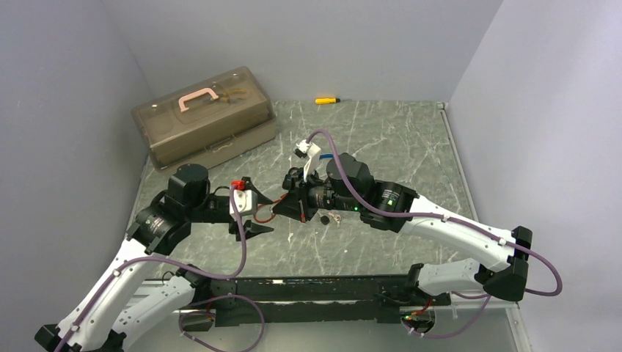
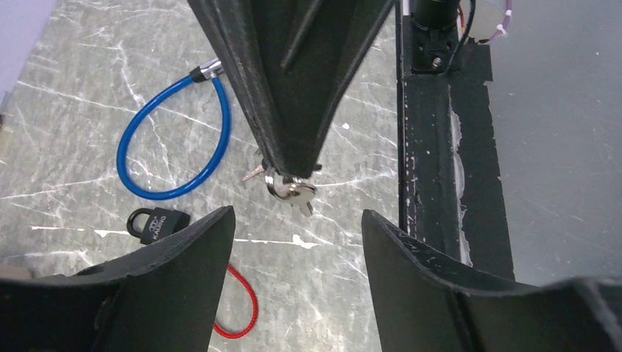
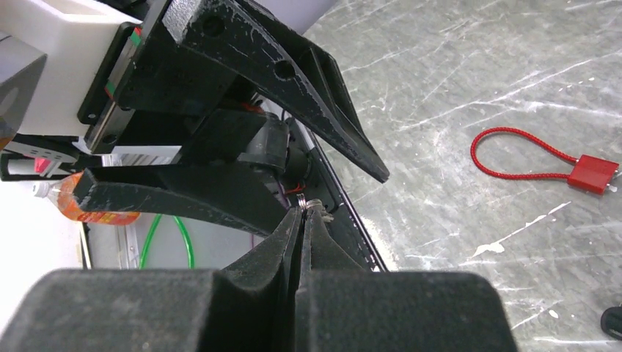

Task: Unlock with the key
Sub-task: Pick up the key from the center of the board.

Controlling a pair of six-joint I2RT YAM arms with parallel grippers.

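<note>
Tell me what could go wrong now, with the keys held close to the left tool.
1. The right tool pinches the keys only at its very tip, so they could slip and fall.
2. The left tool stands open on either side of that tip; closing now, it might clamp the right tool itself rather than the keys.
3. The padlock lies loose on the table, held by nothing, so it may slide when a key is pushed in.

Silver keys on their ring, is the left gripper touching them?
Apart: the left wrist view shows bare table between the silver keys and the left gripper on both sides.
</note>
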